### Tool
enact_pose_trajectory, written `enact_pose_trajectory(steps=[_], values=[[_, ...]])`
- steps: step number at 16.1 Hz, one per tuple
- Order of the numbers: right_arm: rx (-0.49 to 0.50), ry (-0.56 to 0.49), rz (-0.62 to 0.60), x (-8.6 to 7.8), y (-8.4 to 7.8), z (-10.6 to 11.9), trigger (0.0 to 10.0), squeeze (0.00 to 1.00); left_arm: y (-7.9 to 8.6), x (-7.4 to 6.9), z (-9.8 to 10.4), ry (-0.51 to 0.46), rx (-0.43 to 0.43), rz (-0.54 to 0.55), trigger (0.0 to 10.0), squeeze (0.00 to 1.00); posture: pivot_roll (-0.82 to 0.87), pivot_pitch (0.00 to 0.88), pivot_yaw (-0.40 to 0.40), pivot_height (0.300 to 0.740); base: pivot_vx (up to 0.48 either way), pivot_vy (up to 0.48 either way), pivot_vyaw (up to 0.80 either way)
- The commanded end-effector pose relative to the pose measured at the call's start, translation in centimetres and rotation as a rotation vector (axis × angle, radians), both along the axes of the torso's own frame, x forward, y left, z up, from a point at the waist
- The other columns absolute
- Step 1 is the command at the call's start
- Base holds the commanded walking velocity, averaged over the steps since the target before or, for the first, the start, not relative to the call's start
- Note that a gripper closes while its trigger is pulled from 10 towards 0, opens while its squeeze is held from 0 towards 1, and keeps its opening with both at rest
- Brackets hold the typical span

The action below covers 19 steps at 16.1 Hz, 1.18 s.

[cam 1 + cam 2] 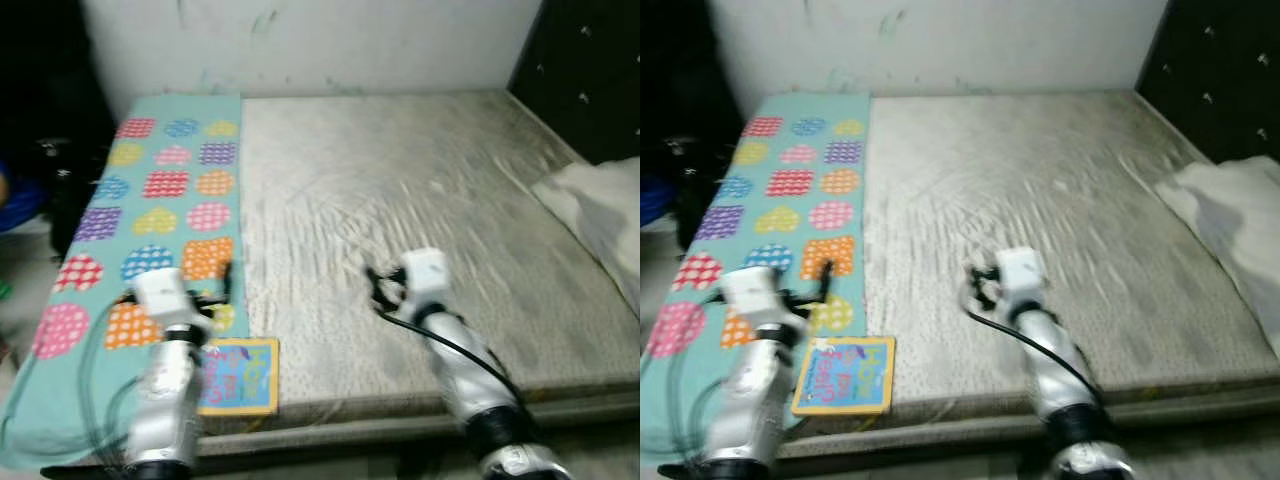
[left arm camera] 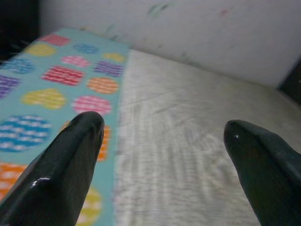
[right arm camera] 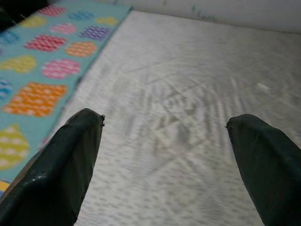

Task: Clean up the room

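Head views: bare grey mattress (image 1: 400, 220) with a teal patterned blanket (image 1: 150, 200) whose long axis runs toward the wall; a book (image 1: 238, 375) lies at its near edge. Wrist views: left gripper (image 2: 162, 129) and right gripper (image 3: 164, 123) spread wide, empty, above the mattress

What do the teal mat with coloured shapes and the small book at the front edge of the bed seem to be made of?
The teal mat looks like soft woven or printed fabric: it lies flat on the mattress and droops over its edge, matte. The book seems to be glossy card or paper, with stiff straight edges and a bright printed cover. Blur leaves both uncertain.
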State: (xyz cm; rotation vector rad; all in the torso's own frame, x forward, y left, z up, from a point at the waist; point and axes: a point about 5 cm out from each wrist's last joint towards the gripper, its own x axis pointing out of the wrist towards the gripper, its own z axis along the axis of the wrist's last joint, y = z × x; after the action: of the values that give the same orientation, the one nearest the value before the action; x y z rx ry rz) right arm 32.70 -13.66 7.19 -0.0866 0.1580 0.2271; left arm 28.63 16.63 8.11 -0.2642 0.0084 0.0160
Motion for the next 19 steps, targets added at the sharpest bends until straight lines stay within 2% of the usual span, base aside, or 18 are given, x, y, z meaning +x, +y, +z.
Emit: enact_pose_trajectory(steps=[1,6,9,15,19], values=[[0.017,-0.021,0.01,0.33,0.75,0.65,10.0,0.0,0.91,-0.04,0.13,0.005,0.015,0.022,10.0,0.0,-0.09,0.015,-0.025,0.74,0.0,0.0,0.0],[0.019,-0.017,0.008,0.36,0.73,0.62,10.0,0.0,1.32,0.03,-0.13,0.022,0.008,0.068,10.0,0.0,-0.09,0.014,-0.024,0.74,0.0,0.0,0.0],[0.018,-0.015,0.008,0.37,0.74,0.61,10.0,0.0,1.33,0.05,-0.12,0.021,0.007,0.066,10.0,0.0,-0.09,0.014,-0.024,0.74,0.0,0.377,-0.31],[0.019,-0.012,0.007,0.37,0.73,0.57,10.0,0.0,1.3,0.08,-0.15,0.025,0.01,0.064,10.0,0.0,-0.09,0.014,-0.024,0.74,0.0,0.441,0.0],[0.021,-0.009,0.009,0.38,0.75,0.53,10.0,0.0,1.08,0.25,0.16,0.006,0.021,0.072,10.0,0.0,-0.09,0.014,-0.024,0.74,0.0,0.0,0.0]])
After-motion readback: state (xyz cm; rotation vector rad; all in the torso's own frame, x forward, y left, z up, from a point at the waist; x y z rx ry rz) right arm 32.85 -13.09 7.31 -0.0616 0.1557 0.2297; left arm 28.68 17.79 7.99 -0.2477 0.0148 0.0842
